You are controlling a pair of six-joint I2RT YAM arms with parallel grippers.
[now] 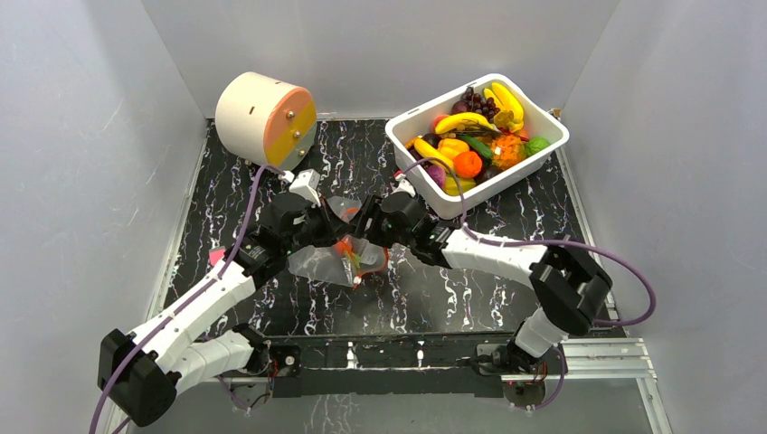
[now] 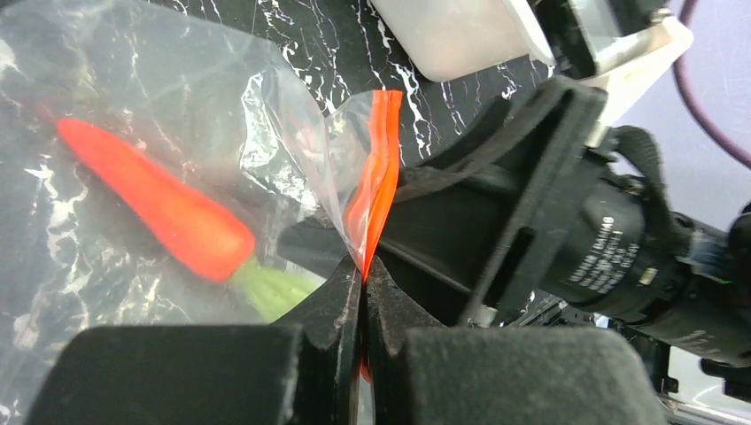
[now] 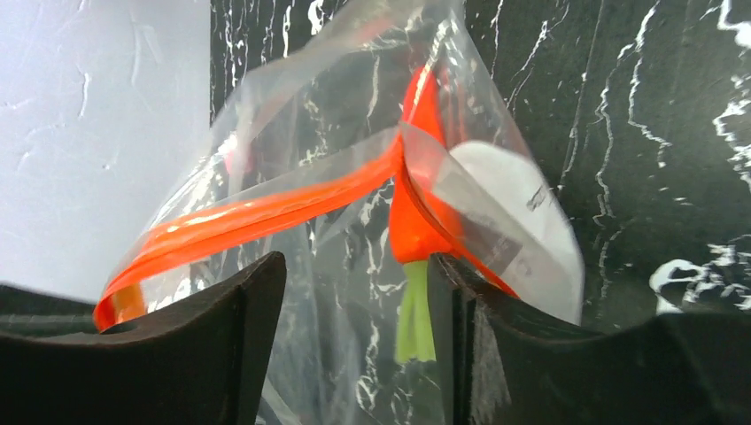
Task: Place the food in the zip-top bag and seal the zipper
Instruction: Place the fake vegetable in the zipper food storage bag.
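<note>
Left jaws pinch zipper (image 2: 376,190); right jaws straddle bag (image 3: 341,292); tub (image 1: 516,176) beyond.

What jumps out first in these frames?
The clear bag mid-table between both arms, a carrot inside it. The left gripper has its jaws shut on the orange zipper; the right gripper straddles the bag, jaws open. Far right, a white tub heaped with bright toy food.

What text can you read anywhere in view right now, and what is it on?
Right arm's motor: white printed lettering, too blurred to read.
White patch seen through the bag: a small dark mark, too small to read.
No other words, numbers or signs show in any view.
</note>
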